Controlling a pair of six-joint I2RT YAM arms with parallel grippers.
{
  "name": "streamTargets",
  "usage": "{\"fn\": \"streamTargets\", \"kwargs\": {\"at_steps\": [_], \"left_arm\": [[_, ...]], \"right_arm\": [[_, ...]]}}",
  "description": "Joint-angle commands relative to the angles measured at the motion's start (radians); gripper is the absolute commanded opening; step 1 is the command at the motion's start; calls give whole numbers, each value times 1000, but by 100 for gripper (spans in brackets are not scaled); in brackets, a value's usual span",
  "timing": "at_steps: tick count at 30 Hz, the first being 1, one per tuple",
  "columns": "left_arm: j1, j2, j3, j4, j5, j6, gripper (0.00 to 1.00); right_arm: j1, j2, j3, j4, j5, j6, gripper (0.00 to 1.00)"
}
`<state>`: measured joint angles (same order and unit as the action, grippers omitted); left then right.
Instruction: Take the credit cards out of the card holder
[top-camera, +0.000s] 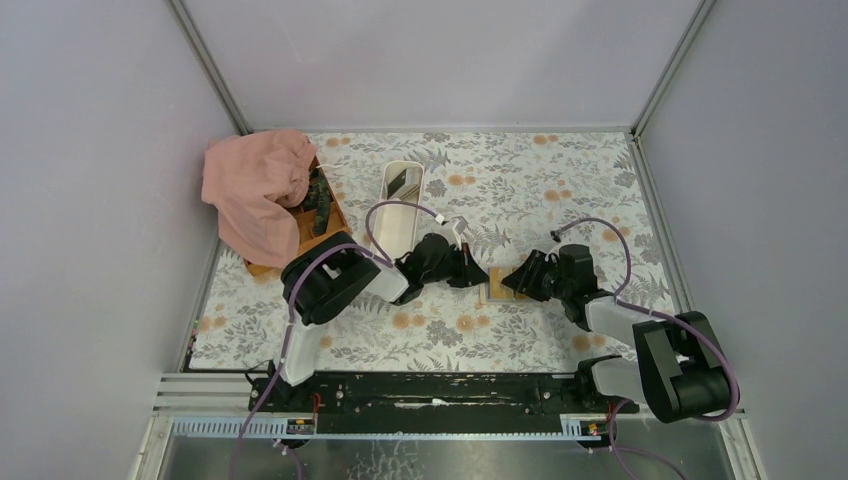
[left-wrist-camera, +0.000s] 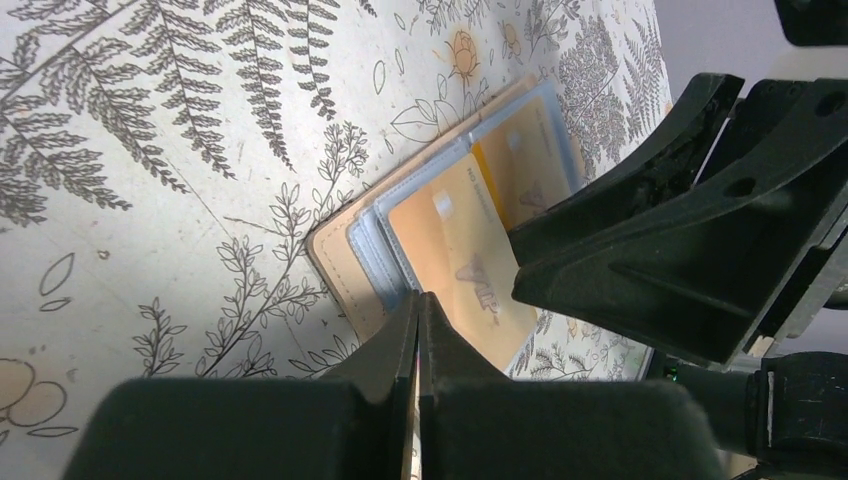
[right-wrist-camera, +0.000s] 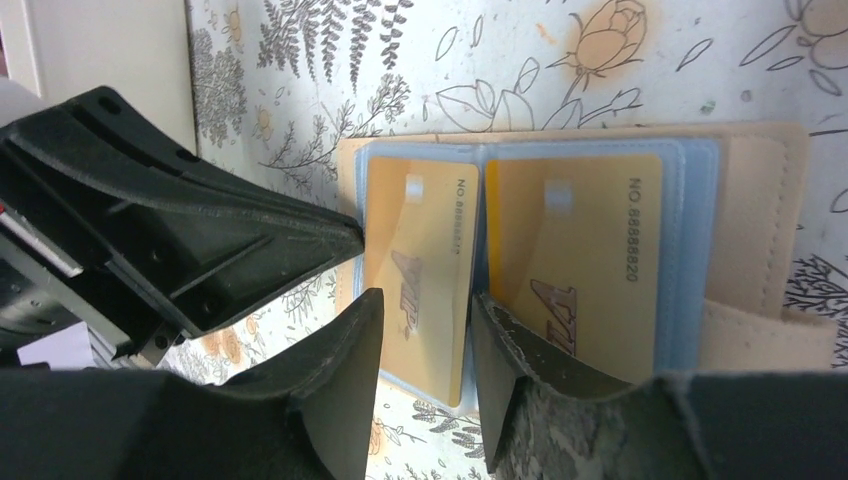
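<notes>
The card holder (top-camera: 497, 284) lies open on the floral cloth between my two grippers, with a tan cover (right-wrist-camera: 760, 200) and light blue sleeves. Two gold cards marked VIP sit in its sleeves, one on the left (right-wrist-camera: 420, 240) and one on the right (right-wrist-camera: 575, 230). They also show in the left wrist view (left-wrist-camera: 450, 250). My right gripper (right-wrist-camera: 427, 300) is open. Its jaws straddle the lower edge of the left card without closing on it. My left gripper (left-wrist-camera: 418, 298) is shut, with its tips at the holder's tan edge (left-wrist-camera: 340, 260).
A long white oval tray (top-camera: 402, 200) stands behind the left gripper with a dark flat item in it. A brown wooden box (top-camera: 322, 215) sits at the back left, half covered by a pink cloth (top-camera: 255, 190). Grey walls enclose the table.
</notes>
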<state>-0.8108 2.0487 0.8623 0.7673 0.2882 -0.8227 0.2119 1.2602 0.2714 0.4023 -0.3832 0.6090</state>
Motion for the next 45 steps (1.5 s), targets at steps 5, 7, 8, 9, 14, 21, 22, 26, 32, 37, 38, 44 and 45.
{"fn": "streamTargets", "kwargs": {"at_steps": [5, 7, 8, 9, 14, 21, 22, 26, 32, 37, 38, 44, 45], "left_arm": [[-1, 45, 5, -26, 11, 12, 0], [0, 47, 7, -26, 10, 13, 0], [-1, 50, 7, -28, 11, 13, 0], [-1, 52, 10, -28, 12, 13, 0], [-1, 57, 12, -29, 14, 14, 0], [-1, 49, 11, -34, 15, 26, 0], [-1, 47, 8, -30, 17, 30, 0], [0, 42, -7, 6, 39, 32, 0], [-1, 38, -15, 11, 42, 36, 0], [-1, 46, -17, 26, 50, 28, 0], [-1, 46, -17, 29, 53, 27, 0], [-1, 47, -18, 40, 59, 25, 0], [-1, 48, -20, 41, 60, 25, 0]], "right_arm": [[7, -18, -28, 151, -161, 47, 42], [7, -28, -30, 161, -169, 50, 42], [6, -33, -31, 162, -170, 49, 42], [8, -42, -32, 162, -170, 49, 41], [6, -72, -38, 165, -161, 50, 38], [7, -74, -34, 171, -138, 63, 36], [6, -76, -34, 170, -126, 67, 35], [7, -91, -27, 162, -91, 76, 31], [7, -119, -5, 123, -69, 71, 30], [5, -149, -6, 76, -53, 58, 30], [6, -155, -7, 69, -51, 56, 29], [5, -200, -17, 18, -32, 44, 29], [3, -207, -18, 8, -29, 42, 29]]}}
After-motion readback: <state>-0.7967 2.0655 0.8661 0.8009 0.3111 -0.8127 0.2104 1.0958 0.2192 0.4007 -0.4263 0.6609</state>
